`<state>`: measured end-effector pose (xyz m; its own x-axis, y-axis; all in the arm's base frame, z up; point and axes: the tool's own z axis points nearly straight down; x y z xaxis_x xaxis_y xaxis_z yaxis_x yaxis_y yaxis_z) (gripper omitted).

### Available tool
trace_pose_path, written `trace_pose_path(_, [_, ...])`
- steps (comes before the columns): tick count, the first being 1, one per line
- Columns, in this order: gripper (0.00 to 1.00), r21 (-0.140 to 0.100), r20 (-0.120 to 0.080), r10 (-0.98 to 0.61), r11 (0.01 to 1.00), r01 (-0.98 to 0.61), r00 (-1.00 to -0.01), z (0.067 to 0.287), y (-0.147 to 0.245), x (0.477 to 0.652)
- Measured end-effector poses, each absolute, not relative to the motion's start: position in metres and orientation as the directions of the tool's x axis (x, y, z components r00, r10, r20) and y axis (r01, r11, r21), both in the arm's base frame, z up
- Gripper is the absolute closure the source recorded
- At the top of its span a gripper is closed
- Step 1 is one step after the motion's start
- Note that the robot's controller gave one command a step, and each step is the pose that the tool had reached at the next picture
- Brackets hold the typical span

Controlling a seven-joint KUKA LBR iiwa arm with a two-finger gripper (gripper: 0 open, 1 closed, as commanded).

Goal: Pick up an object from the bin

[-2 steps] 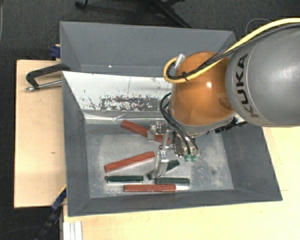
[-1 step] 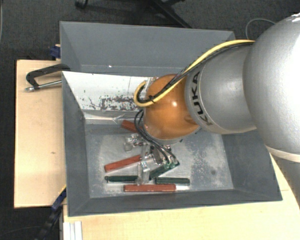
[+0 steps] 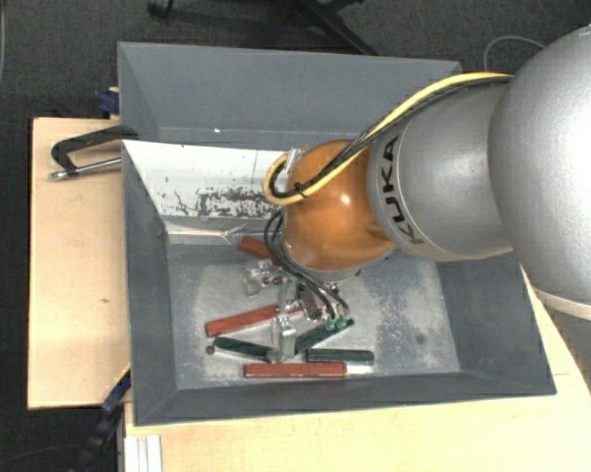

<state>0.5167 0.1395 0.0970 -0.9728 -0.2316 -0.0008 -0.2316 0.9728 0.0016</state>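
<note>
My gripper [image 3: 289,328] hangs below the orange cover, low over the front middle of the bin floor, among a cluster of marker pens. A red marker [image 3: 241,321] lies just to its left, pointing at it. A dark green marker [image 3: 242,346] lies at its lower left. Another green marker [image 3: 325,330] lies tilted at its right side, touching or nearly touching it. In front of it a red marker [image 3: 294,369] lies flat along the front wall, with a dark green marker [image 3: 340,356] beside it to the right.
A brownish-red piece [image 3: 255,248] lies at the back of the floor, partly under the orange cover. The bin's sloped walls close in on all sides. The arm covers the bin's right rear part.
</note>
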Motion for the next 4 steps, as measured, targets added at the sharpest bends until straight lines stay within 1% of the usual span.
trace_pose_path(1, [0.00, 0.002, -0.010, -0.204, 0.979, -0.204, -0.979, 0.131, 0.143, 0.521])
trace_pose_path(2, [0.00, 0.001, 0.005, -0.254, 0.967, -0.254, -0.967, 0.068, 0.147, 0.522])
trace_pose_path(3, [1.00, 0.002, -0.008, -0.243, 0.970, -0.243, -0.970, 0.074, 0.121, 0.539])
trace_pose_path(4, [1.00, 0.002, -0.008, -0.243, 0.970, -0.243, -0.970, 0.074, 0.121, 0.539])
